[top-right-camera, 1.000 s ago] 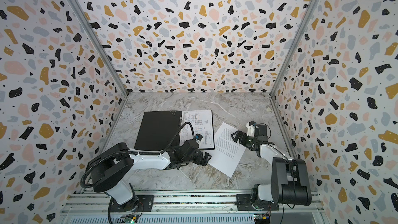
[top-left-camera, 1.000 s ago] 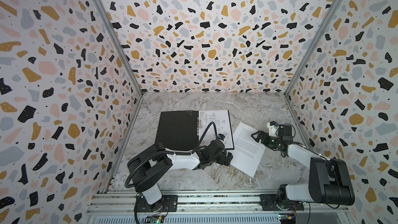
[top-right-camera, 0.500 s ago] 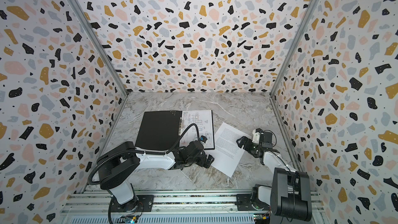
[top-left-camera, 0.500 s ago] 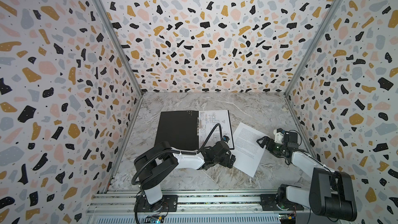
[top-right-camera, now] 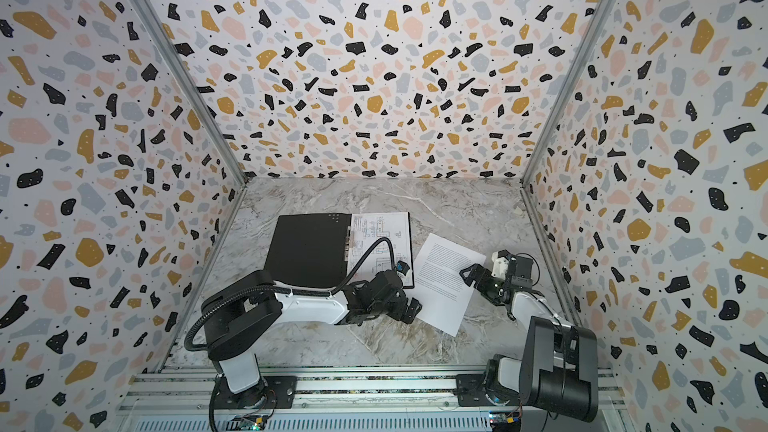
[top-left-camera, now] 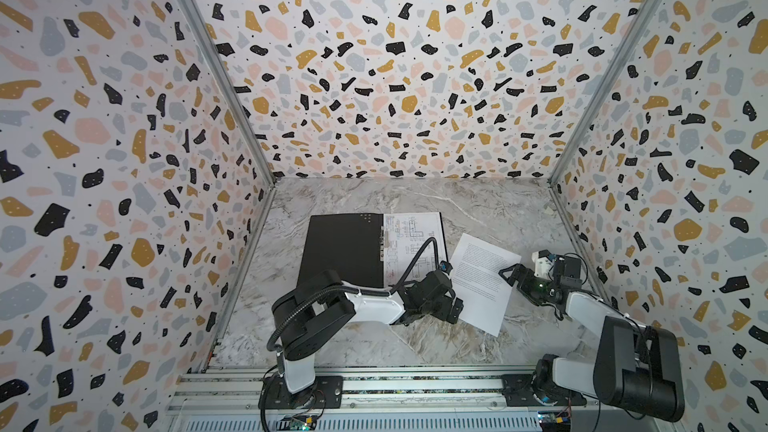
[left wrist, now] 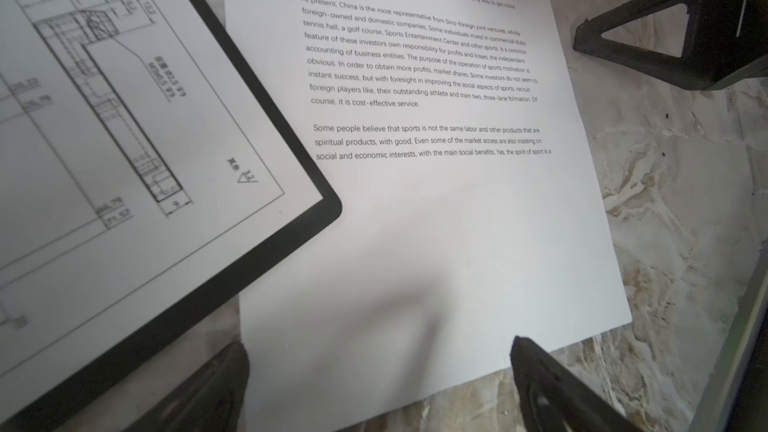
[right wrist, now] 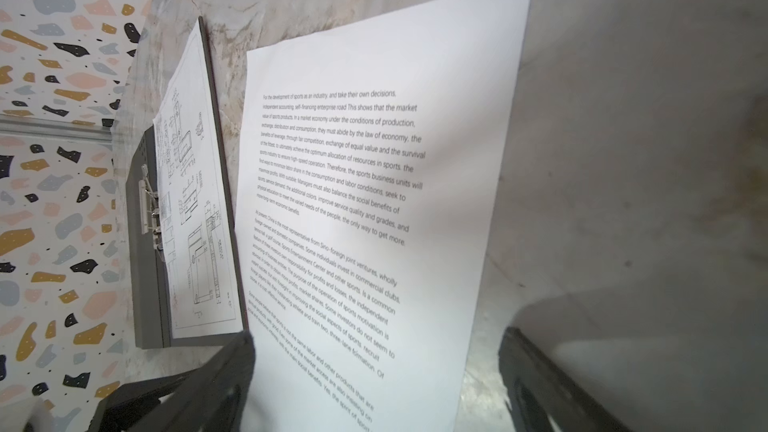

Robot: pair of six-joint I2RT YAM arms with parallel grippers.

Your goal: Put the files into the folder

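A: Folder, where?

B: Folder (top-left-camera: 340, 249) lies open and flat on tabletop (top-left-camera: 374, 197), black inside up, abt 11 o'clk of centre in both top views. Drawing (top-left-camera: 409, 243) sits on its 3 o'clk half, beside the clip (top-left-camera: 383, 238).

A: 2nd page?

B: Text sheet (top-left-camera: 482, 280) is flat on tabletop at folder's 3 o'clk, skewed, not in it. Its 9 o'clk edge meets folder's 5 o'clk corner. In L wrist view that corner seems to lie over the paper.

A: L pincer?

B: L pincer (left wrist: 374, 347) is spread wide, holding nothing. It's low at sheet's 7 o'clk corner, w/ the sheet's near end btw its fingers.

A: R?

B: R pincer (right wrist: 376, 336) is also spread wide, nothing held. It's by sheet's 3 o'clk edge, aimed twd 9 o'clk. Can't tell if it touches paper.
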